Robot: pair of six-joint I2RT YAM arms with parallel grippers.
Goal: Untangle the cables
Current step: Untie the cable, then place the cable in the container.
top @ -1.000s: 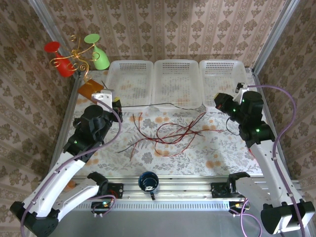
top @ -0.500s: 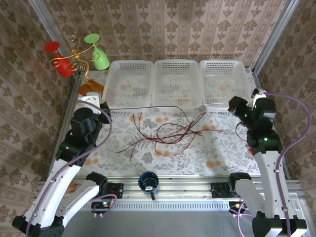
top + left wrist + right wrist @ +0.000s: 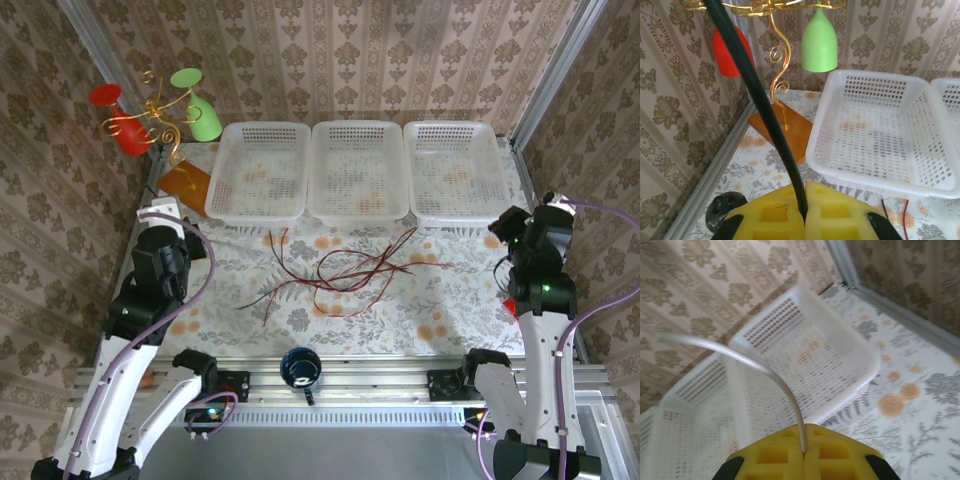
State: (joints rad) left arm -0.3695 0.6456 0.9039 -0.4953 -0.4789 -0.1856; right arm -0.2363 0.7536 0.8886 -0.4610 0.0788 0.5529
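Note:
The cables (image 3: 345, 270), a loose tangle of thin red and black wires, lie on the floral mat in front of the middle basket. My left gripper (image 3: 190, 238) is at the table's left edge. In the left wrist view its yellow pads (image 3: 775, 212) are shut on a black cable (image 3: 765, 107) that rises out of frame. My right gripper (image 3: 505, 228) is at the right edge. Its pads (image 3: 840, 455) are shut on a thin cable (image 3: 775, 375) that looks pale grey and arcs up to the left. Two wire ends (image 3: 905, 207) show near the left basket.
Three white baskets (image 3: 262, 128) (image 3: 360, 126) (image 3: 455, 126) line the back of the table. A gold stand with an orange base (image 3: 185, 180) holds a red cup (image 3: 118, 118) and a green cup (image 3: 200, 110) at the back left. A blue mug (image 3: 300, 368) sits on the front rail.
Both arms have swung outward, the left toward the left edge and the right toward the right edge. The black cable that sagged in front of the baskets no longer lies there.

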